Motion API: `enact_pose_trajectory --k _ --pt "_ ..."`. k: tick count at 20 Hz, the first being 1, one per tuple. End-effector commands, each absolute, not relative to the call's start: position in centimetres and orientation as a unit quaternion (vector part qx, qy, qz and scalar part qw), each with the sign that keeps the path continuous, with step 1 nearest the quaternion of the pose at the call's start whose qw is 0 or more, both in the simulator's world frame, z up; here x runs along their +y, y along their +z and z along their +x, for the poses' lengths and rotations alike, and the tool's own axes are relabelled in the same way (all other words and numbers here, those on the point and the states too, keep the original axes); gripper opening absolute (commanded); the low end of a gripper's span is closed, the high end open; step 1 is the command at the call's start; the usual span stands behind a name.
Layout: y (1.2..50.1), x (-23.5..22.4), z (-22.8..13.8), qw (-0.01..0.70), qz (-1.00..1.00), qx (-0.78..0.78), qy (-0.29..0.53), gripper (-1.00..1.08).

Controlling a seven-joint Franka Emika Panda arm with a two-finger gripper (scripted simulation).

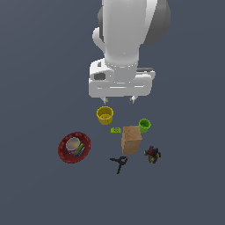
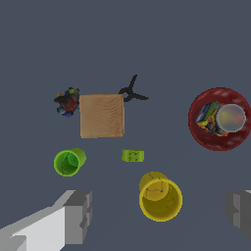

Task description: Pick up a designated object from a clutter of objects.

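In the exterior view, the white Panda arm hangs from the top centre of the frame, its gripper (image 1: pixel 118 100) spread wide and empty above the clutter, clear of everything. The tan-brown wooden rectangular block (image 1: pixel 131 139) stands just below and right of centre, upright on the dark grey floor (image 1: pixel 35 193). A yellow plastic cup (image 1: pixel 105 115) sits above and to its left, a small green cup (image 1: pixel 144 125) near its upper right corner, and a tiny flat green brick (image 1: pixel 116 130) just beside its upper left edge. A black clamp (image 1: pixel 119 162) lies below it, a dark multicoloured toy (image 1: pixel 152 154) to its lower right, and a red bowl holding small items (image 1: pixel 74 147) lies well apart at left.

In the wrist view, the block's square top (image 2: pixel 102 115) shows left of centre, with the toy (image 2: pixel 67 102) almost touching one side and the clamp (image 2: pixel 131 91) close to a corner. The two grey fingers (image 2: pixel 78 215) appear at the lower corners, far apart.

The block looks stiff, flat-sided, matte and probably light, so it should not slip easily. Pinching the two opposite faces that are free of the toy, near the top, seems safest; it is wide, so the jaws likely need nearly their full span.
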State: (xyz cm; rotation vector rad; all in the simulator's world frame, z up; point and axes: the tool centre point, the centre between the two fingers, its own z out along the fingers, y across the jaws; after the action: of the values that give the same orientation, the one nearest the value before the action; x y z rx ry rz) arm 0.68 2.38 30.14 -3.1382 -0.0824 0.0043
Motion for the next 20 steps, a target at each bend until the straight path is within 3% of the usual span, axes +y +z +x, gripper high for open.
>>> enact_pose_trajectory --k 1,12,20 --pt "30.1 2.4 0.7 0.001 -1.000 -0.026 0.001 1.00" --pt "31.5 3.9 2.0 0.014 -0.999 -0.022 -0.023 1.00" --pt "29.7 4.5 2.9 0.011 -0.999 -0.024 -0.019 1.00"
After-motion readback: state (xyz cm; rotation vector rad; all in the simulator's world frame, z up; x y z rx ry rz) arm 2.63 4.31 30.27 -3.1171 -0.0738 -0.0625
